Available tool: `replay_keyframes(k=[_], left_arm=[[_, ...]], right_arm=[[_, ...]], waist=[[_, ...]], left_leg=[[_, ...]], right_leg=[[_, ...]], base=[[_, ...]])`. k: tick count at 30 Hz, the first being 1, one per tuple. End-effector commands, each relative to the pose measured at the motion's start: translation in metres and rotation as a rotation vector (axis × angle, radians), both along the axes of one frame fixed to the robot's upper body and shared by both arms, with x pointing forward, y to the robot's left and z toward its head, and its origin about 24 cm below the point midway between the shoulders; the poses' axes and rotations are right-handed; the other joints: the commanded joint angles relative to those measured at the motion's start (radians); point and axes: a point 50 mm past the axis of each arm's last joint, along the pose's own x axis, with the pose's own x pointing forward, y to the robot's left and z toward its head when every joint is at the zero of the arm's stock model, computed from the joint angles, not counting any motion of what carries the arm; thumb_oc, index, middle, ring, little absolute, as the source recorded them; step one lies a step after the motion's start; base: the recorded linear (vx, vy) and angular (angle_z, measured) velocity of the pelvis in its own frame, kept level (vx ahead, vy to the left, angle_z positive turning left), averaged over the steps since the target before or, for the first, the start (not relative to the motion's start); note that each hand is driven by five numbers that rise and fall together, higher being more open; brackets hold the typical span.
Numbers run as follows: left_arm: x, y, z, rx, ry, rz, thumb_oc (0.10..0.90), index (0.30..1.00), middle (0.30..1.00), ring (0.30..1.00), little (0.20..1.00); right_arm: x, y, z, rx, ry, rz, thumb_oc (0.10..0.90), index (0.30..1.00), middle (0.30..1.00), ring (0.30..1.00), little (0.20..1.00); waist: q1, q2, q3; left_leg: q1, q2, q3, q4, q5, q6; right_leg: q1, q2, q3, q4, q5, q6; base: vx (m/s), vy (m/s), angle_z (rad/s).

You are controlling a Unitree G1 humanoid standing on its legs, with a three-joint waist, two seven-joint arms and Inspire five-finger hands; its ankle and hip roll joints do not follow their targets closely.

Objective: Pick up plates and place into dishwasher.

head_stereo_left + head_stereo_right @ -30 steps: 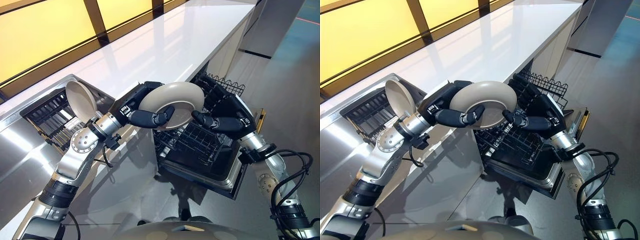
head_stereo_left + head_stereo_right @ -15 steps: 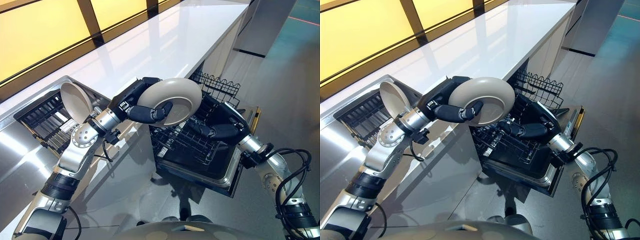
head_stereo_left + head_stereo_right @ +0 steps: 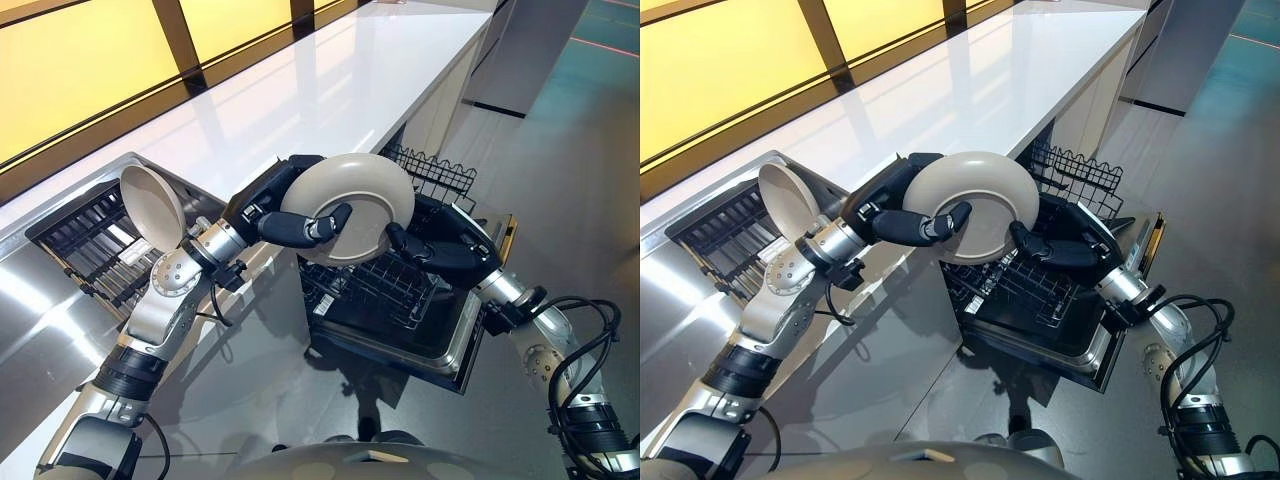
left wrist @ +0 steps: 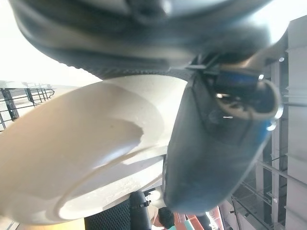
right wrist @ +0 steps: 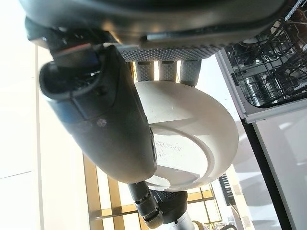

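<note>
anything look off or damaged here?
Nothing stands out. The plate looks intact, held on edge above the open dishwasher rack, gripped by the left hand and the right hand. A second plate stands on edge in the sink rack. No spills.

faint stamped mark on the underside of the plate (image 5: 169, 149), too small and blurred to read, no other legible print

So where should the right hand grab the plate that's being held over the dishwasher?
By the free rim on the right. The plate is held tilted over the rack, and the left hand already pinches its left rim, so the right hand should come in from the right, thumb on one face and fingers behind.
</note>
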Motion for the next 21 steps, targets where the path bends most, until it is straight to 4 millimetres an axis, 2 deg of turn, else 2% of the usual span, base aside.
replay_keyframes(k=[1, 4, 5, 6, 21], left_arm=[[0.013, -0.020, 0.046, -0.094, -0.194, -0.086, 0.100, 0.300, 0.300, 0.300, 0.200], [0.013, -0.021, 0.043, -0.097, -0.177, -0.084, 0.111, 0.309, 0.309, 0.309, 0.211], [0.014, -0.020, 0.041, -0.095, -0.171, -0.076, 0.424, 0.578, 0.578, 0.578, 0.524], [0.015, -0.020, 0.041, -0.095, -0.168, -0.071, 0.800, 0.900, 0.900, 0.900, 0.900], [0.010, -0.003, 0.041, -0.073, -0.168, -0.008, 0.800, 0.900, 0.900, 0.900, 0.900]], right_arm=[[0.012, 0.031, 0.059, 0.169, -0.330, 0.150, 0.100, 0.300, 0.300, 0.300, 0.200], [0.011, 0.030, 0.059, 0.178, -0.334, 0.146, 0.100, 0.300, 0.300, 0.300, 0.200], [0.012, 0.030, 0.060, 0.178, -0.333, 0.145, 0.100, 0.300, 0.300, 0.300, 0.200], [0.012, 0.030, 0.060, 0.176, -0.333, 0.144, 0.100, 0.300, 0.300, 0.300, 0.200], [0.009, 0.012, 0.052, 0.168, -0.325, 0.033, 0.100, 0.300, 0.300, 0.300, 0.200]], waist=[[-0.008, -0.037, -0.065], [-0.006, -0.040, -0.065], [-0.007, -0.040, -0.065], [-0.007, -0.040, -0.064], [0.006, -0.034, -0.065]], left_leg=[[0.001, -0.062, -0.015, 0.005, -0.049, 0.057], [-0.005, -0.062, -0.013, 0.005, -0.038, 0.056], [-0.005, -0.062, -0.012, 0.005, -0.037, 0.056], [-0.005, -0.061, -0.012, 0.005, -0.037, 0.056], [-0.010, -0.060, -0.018, 0.005, -0.033, 0.054]], right_leg=[[0.014, 0.031, -0.029, 0.004, 0.017, 0.031], [0.007, 0.031, -0.029, 0.004, 0.027, 0.028], [0.008, 0.031, -0.029, 0.004, 0.027, 0.028], [0.007, 0.031, -0.028, 0.004, 0.027, 0.028], [0.006, 0.027, -0.039, 0.004, 0.026, 0.030]], base=[[0.00, 0.000, 0.00], [-0.03, -0.013, -0.01], [-0.05, -0.016, 0.00], [0.00, 0.000, 0.00], [-0.01, -0.003, 0.00]])
